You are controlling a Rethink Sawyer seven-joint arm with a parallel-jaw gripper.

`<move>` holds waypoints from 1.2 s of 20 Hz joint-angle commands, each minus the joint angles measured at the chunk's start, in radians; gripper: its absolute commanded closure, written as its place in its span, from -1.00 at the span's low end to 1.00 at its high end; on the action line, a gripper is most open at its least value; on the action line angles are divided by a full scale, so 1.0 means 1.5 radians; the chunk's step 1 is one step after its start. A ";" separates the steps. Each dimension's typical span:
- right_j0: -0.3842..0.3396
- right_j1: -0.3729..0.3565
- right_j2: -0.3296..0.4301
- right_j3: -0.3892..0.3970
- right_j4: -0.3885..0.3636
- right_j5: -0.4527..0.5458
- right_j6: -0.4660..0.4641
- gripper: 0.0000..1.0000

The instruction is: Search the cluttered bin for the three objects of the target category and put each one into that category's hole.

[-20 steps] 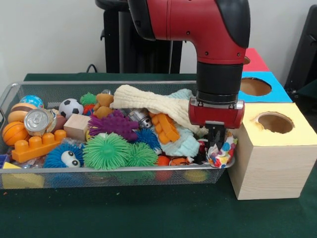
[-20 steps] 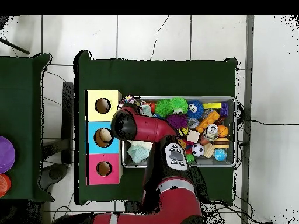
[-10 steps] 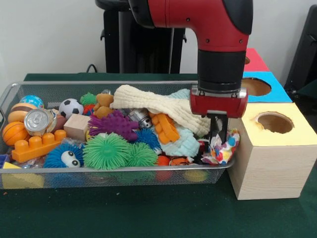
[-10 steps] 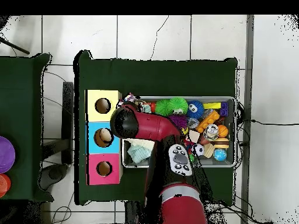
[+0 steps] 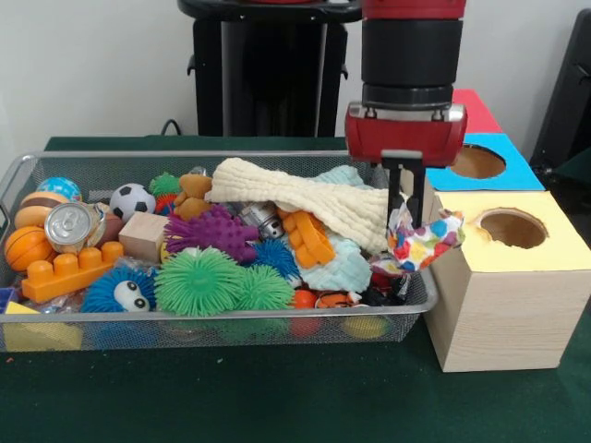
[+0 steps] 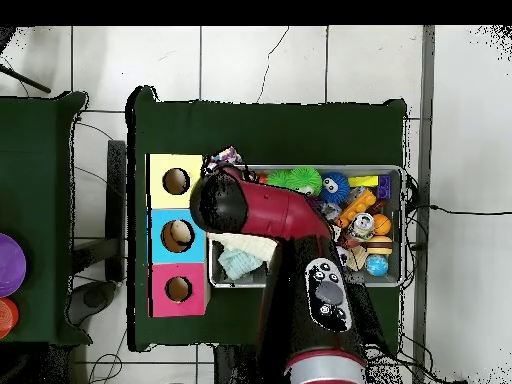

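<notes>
- Now a multicoloured spotted cloth (image 5: 423,242) hangs clear above the wire bin's (image 5: 212,325) right end, beside the yellow-topped box (image 5: 517,277)
- pincer (image 5: 406,205) clamped on its top edge
- cream knitted cloth (image 5: 305,198) lies just left, on the toys

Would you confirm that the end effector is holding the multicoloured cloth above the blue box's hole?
Not quite: the end effector holds the multicoloured cloth at the bin's end beside the yellow box, not above the blue box. The front view shows this.
</notes>
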 commanded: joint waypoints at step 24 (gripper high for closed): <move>0.123 -0.047 -0.057 0.039 0.064 0.101 0.177 1.00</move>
